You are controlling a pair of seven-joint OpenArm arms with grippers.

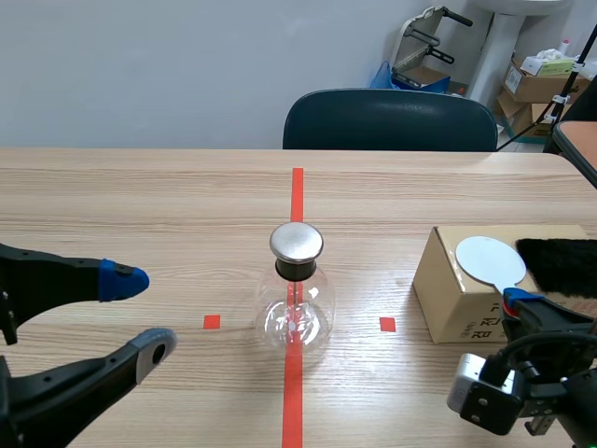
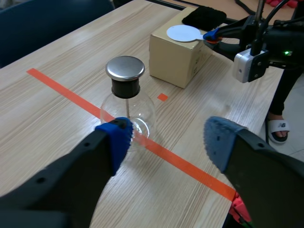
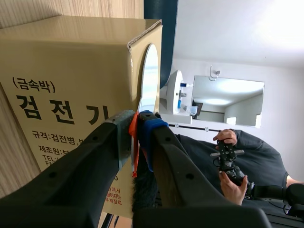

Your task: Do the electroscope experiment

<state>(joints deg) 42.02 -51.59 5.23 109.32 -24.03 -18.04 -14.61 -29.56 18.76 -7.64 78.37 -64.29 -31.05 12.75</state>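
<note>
Closest, by the near left edge of the table (image 1: 140, 205): the left gripper (image 1: 142, 314), blue pads spread wide, holding nothing. Points toward the middle from well apart.

By the near right edge: the right gripper (image 1: 522, 301), pinched tight on the thin orange handle (image 3: 134, 137) of the white round disc (image 1: 490, 259). No gap showing beside the handle in the right wrist view.

A bit farther, in the middle of the table, right on the red tape line (image 1: 297, 196): the electroscope flask (image 1: 295, 313). Round clear glass, black neck, shiny metal cap (image 1: 297, 243) on top, thin bits hanging inside. Standing upright, touched by nothing.

To its right, near the right edge: a brown cardboard box (image 1: 457, 289), with the disc lying flat on top and a black fur cloth (image 1: 558, 263) just beside it.

Farthest, past the far edge: a dark chair (image 1: 390, 119).

Probably light and stiff, that disc, so easy to lift. Best taken by the handle only, never by the round plate.

Likely smooth, slippery and easy to break, that glass. Best left standing. If steadied at all, then softly, low around the round belly.
</note>
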